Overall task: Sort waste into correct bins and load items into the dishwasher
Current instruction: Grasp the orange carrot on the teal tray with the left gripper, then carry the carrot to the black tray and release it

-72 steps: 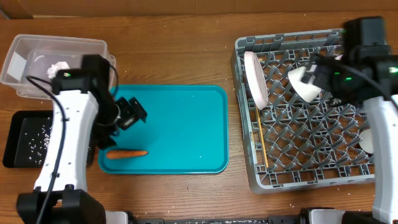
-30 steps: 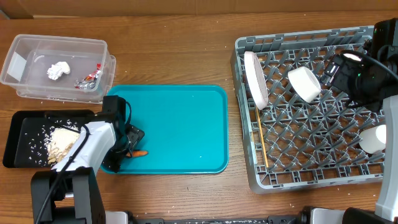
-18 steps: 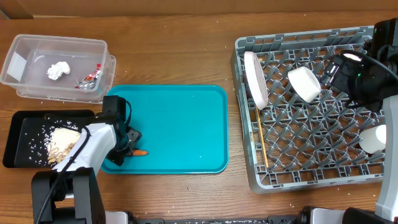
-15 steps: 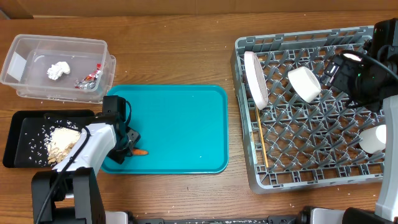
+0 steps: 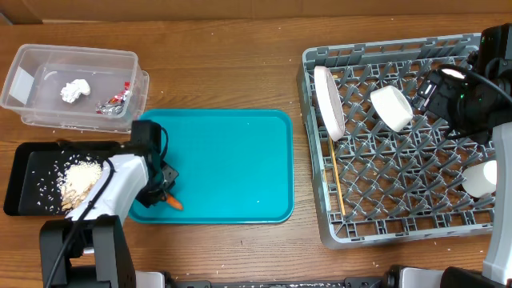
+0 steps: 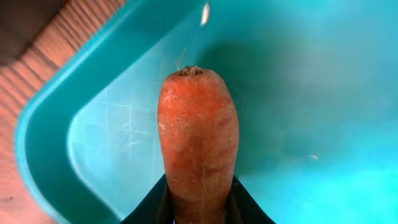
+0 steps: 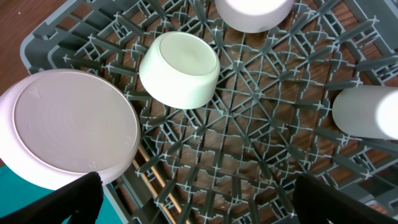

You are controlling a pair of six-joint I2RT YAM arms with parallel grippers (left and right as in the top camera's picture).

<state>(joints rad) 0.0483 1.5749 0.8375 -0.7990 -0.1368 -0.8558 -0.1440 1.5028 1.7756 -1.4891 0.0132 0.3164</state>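
**Carrot Gripped at Tray Corner**

Your left gripper (image 6: 198, 208) is clamped on the carrot (image 6: 198, 137) at the front-left corner of the teal tray (image 5: 232, 160). Your right gripper (image 7: 199, 202) hangs over the dish rack (image 5: 384, 200) (fingers spread wide apart).

The carrot (image 6: 198, 143) is coloured a mottled orange, browned at its stem end. The serving tray (image 5: 232, 160) is finished in plain teal. The dish rack (image 5: 400, 188) is moulded in grey as an open lattice. The black tray (image 5: 22, 200) is speckled with white rice (image 5: 46, 164) and heaped with beige scraps (image 5: 80, 178). The table (image 5: 216, 64) is grained in brown.
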